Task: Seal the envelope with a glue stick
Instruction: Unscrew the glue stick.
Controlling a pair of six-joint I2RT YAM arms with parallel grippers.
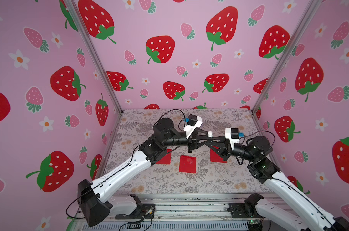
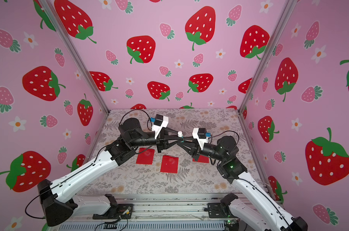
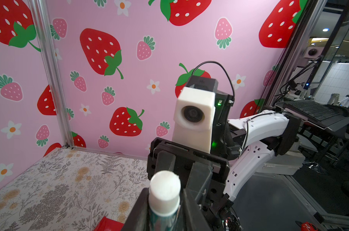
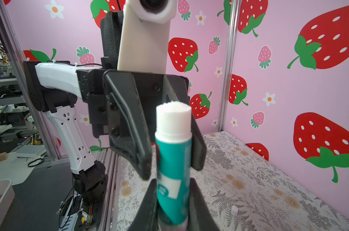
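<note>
The glue stick (image 4: 173,152) stands upright in mid-air above the table's middle, white with a teal label, its glue end bare on top. In both top views only its white tip (image 1: 210,133) (image 2: 180,133) shows. My right gripper (image 4: 172,186) (image 1: 211,139) is shut on its lower part. My left gripper (image 3: 164,202) (image 1: 208,137) comes from the opposite side, and its fingers (image 4: 129,130) closely flank the upper body. They do not press on it. Three red envelopes lie flat below: a middle one (image 1: 187,164), and two (image 1: 165,158) (image 1: 216,156) partly under the arms.
A small white cap (image 4: 234,209) lies loose on the floral tablecloth (image 1: 169,184). Strawberry-print walls with metal corner posts (image 1: 101,66) (image 1: 277,66) close in the back and both sides. Both forearms cross over the outer envelopes.
</note>
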